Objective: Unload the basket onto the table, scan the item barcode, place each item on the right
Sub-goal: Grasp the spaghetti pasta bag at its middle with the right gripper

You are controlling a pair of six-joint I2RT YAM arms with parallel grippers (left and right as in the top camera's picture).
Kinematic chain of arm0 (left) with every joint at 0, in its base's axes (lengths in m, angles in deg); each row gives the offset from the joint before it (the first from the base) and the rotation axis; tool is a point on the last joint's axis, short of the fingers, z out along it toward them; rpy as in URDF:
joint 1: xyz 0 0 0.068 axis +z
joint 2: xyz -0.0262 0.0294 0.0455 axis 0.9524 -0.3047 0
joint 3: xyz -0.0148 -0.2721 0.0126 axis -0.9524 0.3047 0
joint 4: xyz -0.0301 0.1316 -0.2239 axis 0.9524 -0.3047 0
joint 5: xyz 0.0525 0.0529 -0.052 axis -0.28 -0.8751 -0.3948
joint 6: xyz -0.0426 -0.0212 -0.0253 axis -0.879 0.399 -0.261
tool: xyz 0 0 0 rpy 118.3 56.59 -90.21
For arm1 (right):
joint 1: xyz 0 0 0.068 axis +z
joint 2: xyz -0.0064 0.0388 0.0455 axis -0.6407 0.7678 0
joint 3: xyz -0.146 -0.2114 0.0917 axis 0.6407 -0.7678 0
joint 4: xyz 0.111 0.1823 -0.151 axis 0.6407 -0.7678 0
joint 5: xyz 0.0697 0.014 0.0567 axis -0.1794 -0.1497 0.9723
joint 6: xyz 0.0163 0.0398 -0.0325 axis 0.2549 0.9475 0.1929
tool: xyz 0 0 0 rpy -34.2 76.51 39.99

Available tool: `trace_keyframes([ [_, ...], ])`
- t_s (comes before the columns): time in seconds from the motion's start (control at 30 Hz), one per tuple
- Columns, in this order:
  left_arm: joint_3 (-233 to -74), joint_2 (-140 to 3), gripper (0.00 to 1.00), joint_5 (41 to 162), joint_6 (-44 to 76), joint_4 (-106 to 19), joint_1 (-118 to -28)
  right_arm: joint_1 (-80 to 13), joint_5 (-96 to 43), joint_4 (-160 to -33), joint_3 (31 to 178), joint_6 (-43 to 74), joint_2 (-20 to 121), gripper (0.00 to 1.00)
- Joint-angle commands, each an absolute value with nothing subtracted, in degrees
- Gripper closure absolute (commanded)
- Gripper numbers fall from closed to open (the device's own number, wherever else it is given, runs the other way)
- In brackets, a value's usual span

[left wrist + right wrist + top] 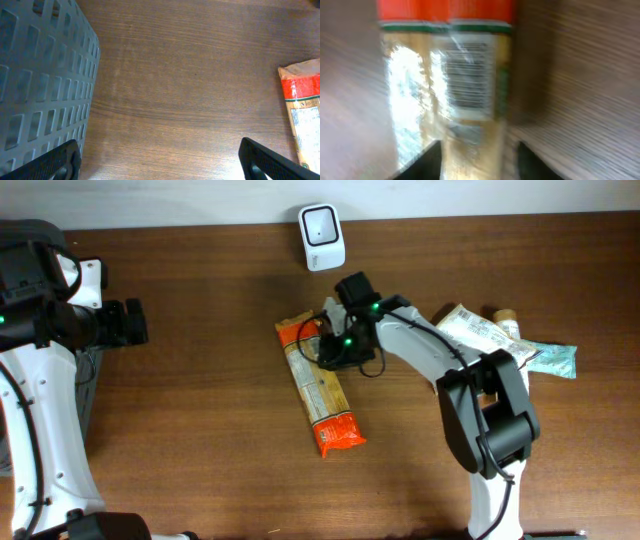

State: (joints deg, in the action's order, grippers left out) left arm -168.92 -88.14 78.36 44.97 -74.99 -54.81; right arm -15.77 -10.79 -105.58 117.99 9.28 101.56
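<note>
Packet [320, 395] between right jaws, barcode [468, 75] up

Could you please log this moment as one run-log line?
right gripper: over packet, grip unclear | barcode: visible to right wrist | left gripper: open, away | scanner: standing apart

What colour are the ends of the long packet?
Orange-red at both ends of the packet; the overhead view shows it best.

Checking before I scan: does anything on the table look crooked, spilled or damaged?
Nothing looks spilled or torn. The pasta packet lies slanted on the table, barcode facing up, its upper end under the right gripper. The pile of packets at the right is untidy.
</note>
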Motion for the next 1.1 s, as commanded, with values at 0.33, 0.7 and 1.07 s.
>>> trace_keyframes([
  [0.33,-169.3,-88.1,0.01,78.4,45.7,-74.9,-54.5,-20.4,-3.6,-119.7,117.8,-0.7,99.0,0.01],
  [0.7,-169.3,-88.1,0.01,78.4,45.7,-74.9,-54.5,-15.7,-3.3,-110.7,108.0,0.4,103.9,0.27],
  [1.07,-169.3,-88.1,0.01,78.4,45.7,-74.9,-54.5,-17.4,-3.1,-111.6,110.0,0.4,102.5,0.96],
])
